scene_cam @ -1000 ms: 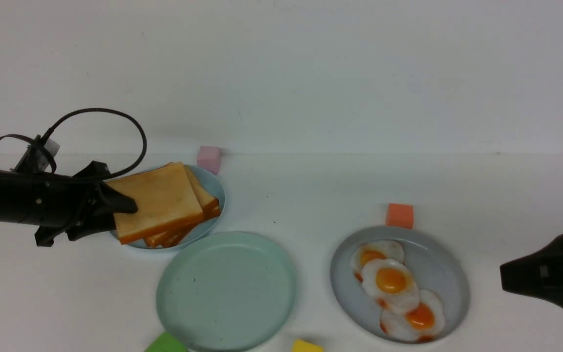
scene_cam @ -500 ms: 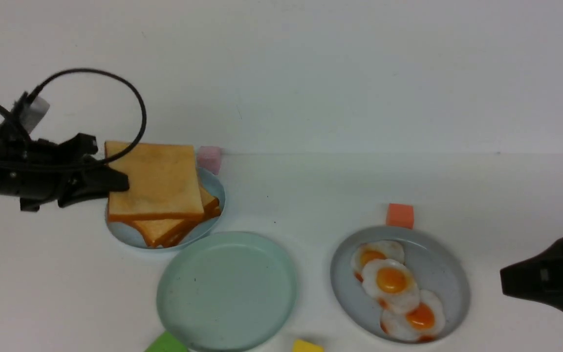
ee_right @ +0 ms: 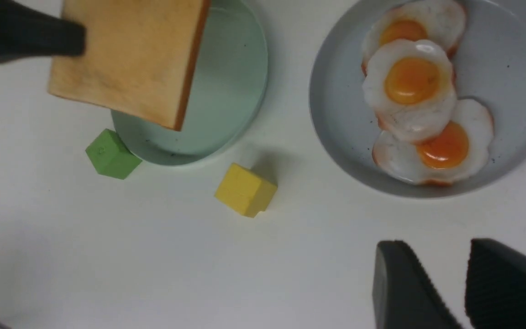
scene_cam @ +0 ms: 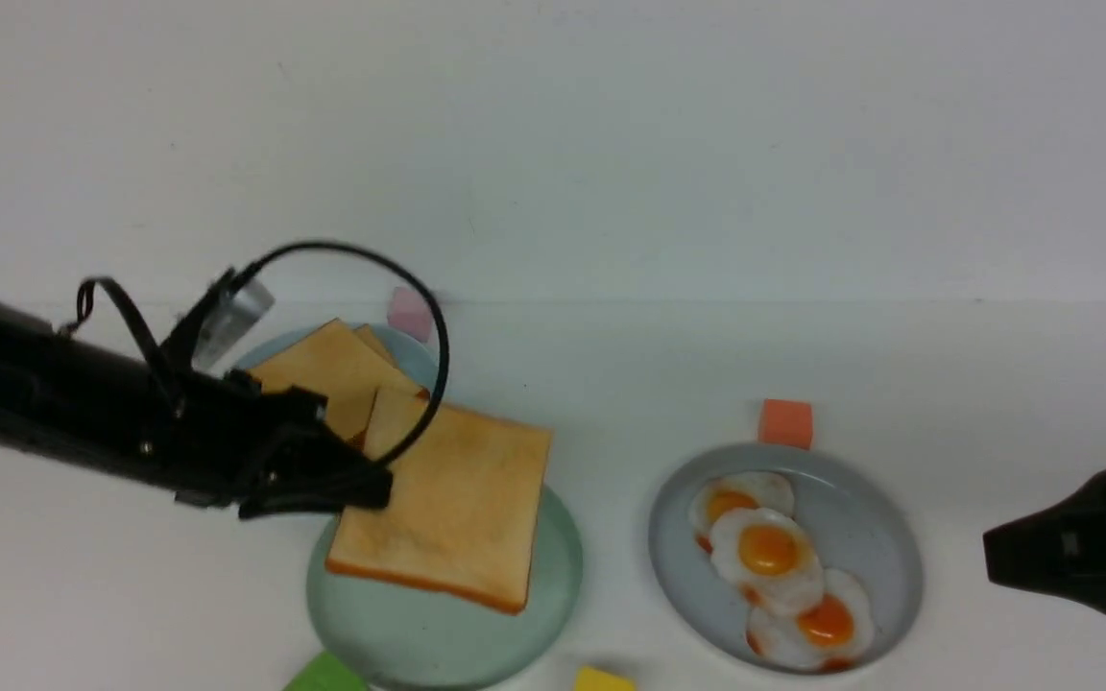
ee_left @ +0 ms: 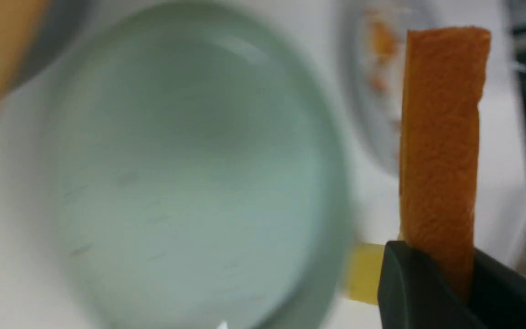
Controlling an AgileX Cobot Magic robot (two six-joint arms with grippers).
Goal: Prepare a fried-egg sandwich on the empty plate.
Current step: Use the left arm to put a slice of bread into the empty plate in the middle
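White tabletop [scene_cam: 611, 384], plain white wall behind; front view: the left gripper [scene_cam: 372, 489] is clamped on one edge of a toast slice [scene_cam: 457, 509], carried roughly flat over the mint-green plate [scene_cam: 553, 585]. The slice is square, so it has no real long axis, and its free edge points toward the grey-blue egg plate [scene_cam: 889, 537]. Left wrist view: the slice shows edge-on, running straight out from the jaws with the plate blurred below; best to centre it, lower it level, then release. Right wrist view: the right gripper [ee_right: 441, 256] is narrowly parted and empty, near the eggs [ee_right: 411, 82].
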